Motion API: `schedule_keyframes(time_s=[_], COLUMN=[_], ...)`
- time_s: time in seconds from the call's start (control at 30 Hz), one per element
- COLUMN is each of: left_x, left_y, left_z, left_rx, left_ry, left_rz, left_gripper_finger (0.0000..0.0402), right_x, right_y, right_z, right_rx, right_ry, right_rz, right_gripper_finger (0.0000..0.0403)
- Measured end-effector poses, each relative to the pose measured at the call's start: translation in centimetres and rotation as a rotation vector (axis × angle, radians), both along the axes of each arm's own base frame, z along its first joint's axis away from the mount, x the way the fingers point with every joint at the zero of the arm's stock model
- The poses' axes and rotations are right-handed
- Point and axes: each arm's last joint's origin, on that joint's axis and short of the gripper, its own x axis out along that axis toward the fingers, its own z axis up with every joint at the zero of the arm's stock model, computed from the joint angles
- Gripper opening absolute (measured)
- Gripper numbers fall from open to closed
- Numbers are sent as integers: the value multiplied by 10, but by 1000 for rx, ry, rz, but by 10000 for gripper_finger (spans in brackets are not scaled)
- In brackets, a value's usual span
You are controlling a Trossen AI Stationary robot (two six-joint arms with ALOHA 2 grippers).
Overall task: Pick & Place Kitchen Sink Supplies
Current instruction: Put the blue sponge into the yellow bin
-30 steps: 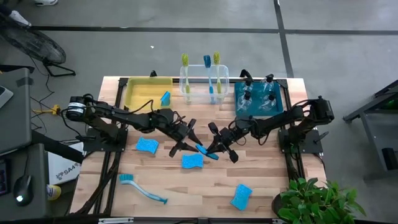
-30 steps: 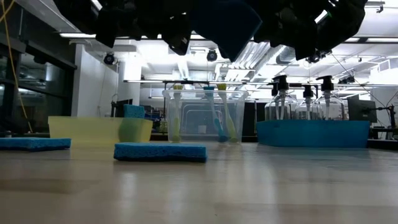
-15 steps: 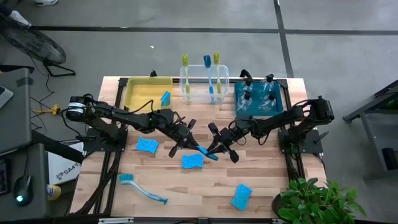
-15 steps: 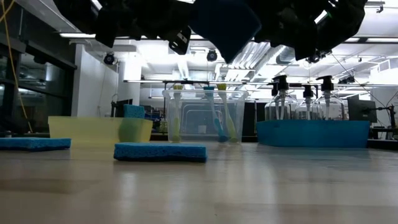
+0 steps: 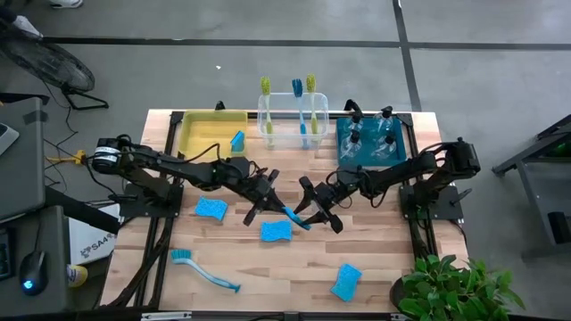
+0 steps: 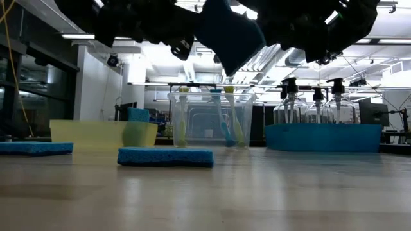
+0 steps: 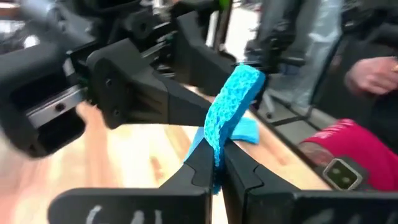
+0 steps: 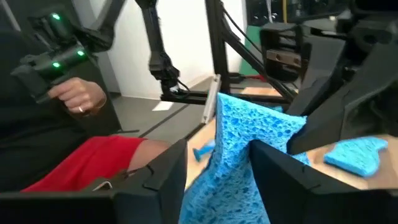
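High view, looking straight down: the left gripper [image 5: 268, 203] and right gripper [image 5: 308, 207] meet at the centre of the wooden desk [image 5: 393, 259], the left clamped on one blue sponge [image 5: 293, 217] held in the air between them, the right opening around it. The left wrist view shows its fingers pinched together on the sponge's lower edge; the right wrist view shows the sponge loose between its two opened fingers. This looks like a handover from one arm to the other, with the left arm keeping it.

Directly under the grippers, toward 6 o'clock, a second sponge [image 5: 276, 232] lies flat on the desk. A third sponge [image 5: 211, 209] lies toward 9 o'clock, and a fourth sponge [image 5: 345, 282] toward 5 o'clock near the desk edge. A blue dish brush [image 5: 203, 269] lies toward 7 o'clock.

Three bins line the far edge. At 11 o'clock the yellow bin [image 5: 198, 134] holds one sponge [image 5: 237, 140] propped on edge. At 12 o'clock the clear bin [image 5: 277, 132] holds three upright brushes [image 5: 299, 98], two yellow-green and one blue. At 1 o'clock the teal bin [image 5: 343, 152] holds clear spray bottles [image 5: 373, 138] with black nozzles. Each bin seems to take one kind of supply, so the held sponge likely belongs in the yellow one
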Motion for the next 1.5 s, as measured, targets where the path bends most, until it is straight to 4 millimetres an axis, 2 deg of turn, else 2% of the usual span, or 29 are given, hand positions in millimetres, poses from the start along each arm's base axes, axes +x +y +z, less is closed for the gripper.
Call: schedule_keyframes(time_s=[0.13,0.33,0.57,0.73,0.87,1.07,1.23,1.37,1.5], left_x=[-6,-26,-49,-63,-73,-92,-107,-112,-113], left_y=[3,9,12,16,21,29,33,36,45], left_z=[7,23,27,27,33,41,49,63,71], left_rx=[25,51,79,95,53,-13,2,38,26], left_ry=[19,84,219,310,305,275,250,228,237], left_rz=[127,314,401,569,777,1086,1270,1417,1492], left_gripper_finger=[4,4,4,4,4,4,4,4,4], right_x=[-2,-5,-7,-9,-12,-13,-14,-14,-14], right_y=[-4,-14,-25,-32,-33,-29,-25,-25,-25], right_z=[4,10,15,6,-4,-10,-12,-11,-11], right_rx=[-15,-47,-114,-131,-135,-125,-136,-138,-135], right_ry=[12,18,31,142,249,316,326,323,324], right_rz=[-57,-222,-606,-860,-897,-889,-891,-904,-904], right_gripper_finger=[178,177,177,178,177,178,175,174,174])
